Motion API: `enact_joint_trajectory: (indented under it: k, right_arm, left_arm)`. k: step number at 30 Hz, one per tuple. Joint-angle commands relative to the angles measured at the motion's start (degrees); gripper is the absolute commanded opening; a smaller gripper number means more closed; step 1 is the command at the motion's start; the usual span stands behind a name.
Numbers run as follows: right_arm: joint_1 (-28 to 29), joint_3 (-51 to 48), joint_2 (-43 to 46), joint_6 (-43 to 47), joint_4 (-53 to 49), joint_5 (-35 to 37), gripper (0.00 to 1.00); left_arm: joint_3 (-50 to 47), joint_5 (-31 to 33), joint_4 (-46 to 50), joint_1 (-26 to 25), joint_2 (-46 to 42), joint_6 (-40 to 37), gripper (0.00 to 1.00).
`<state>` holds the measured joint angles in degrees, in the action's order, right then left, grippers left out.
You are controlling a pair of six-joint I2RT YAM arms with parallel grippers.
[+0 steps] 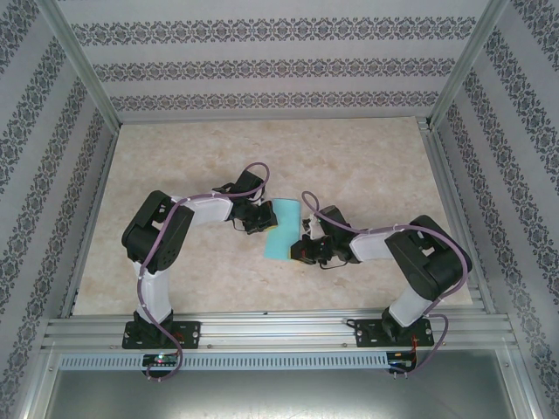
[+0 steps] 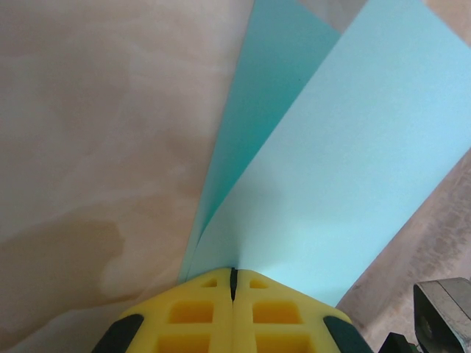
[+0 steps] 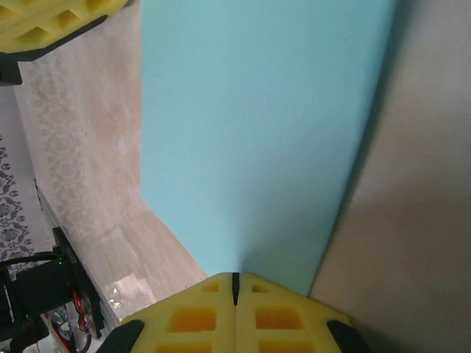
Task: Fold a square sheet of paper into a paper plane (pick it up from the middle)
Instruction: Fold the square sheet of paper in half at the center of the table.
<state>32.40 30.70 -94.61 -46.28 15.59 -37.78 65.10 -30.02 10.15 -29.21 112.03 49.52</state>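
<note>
The square sheet of paper (image 1: pixel 281 230) is turquoise and lies between my two grippers on the middle of the table. It is bent over on itself, not the pointed shape of a paper plane. In the left wrist view the sheet (image 2: pixel 331 169) shows two layers that spread apart away from the jaws. My left gripper (image 2: pixel 233 271) is shut on its left edge, yellow pads pressed together. My right gripper (image 3: pixel 235 276) is shut on the opposite edge of the sheet (image 3: pixel 257 132). From above, the left gripper (image 1: pixel 260 218) is at the paper's left and the right gripper (image 1: pixel 306 248) at its lower right.
The table (image 1: pixel 367 166) has a beige marbled top, with patterned walls on three sides. An aluminium rail (image 1: pixel 279 332) runs along the near edge at the arm bases. The left gripper's yellow finger (image 3: pixel 51 22) shows in the right wrist view.
</note>
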Motion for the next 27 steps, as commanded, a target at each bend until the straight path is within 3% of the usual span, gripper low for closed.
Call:
enact_joint_trajectory:
  k: [1, 8, 20, 27]
  right_arm:
    - [1.0, -2.1, -0.1, 0.1, -3.1, 2.0, 0.06]
    - [1.1, 4.2, 5.5, 2.4, -9.2, 1.3, 0.06]
    - [1.2, 0.6, -0.8, 2.8, -7.9, 2.5, 0.06]
    - [-3.1, 8.1, 4.8, 1.0, -7.7, 2.6, 0.06]
  left_arm:
    - [-2.5, 3.5, 5.1, -0.7, 2.9, -0.6, 0.00]
    - [-2.4, 3.8, 5.2, -0.7, 2.9, -0.5, 0.00]
    - [-1.8, 3.4, 5.4, -0.8, 3.0, -0.8, 0.00]
    - [-1.7, 3.6, 5.9, -0.8, 2.9, -1.4, 0.00]
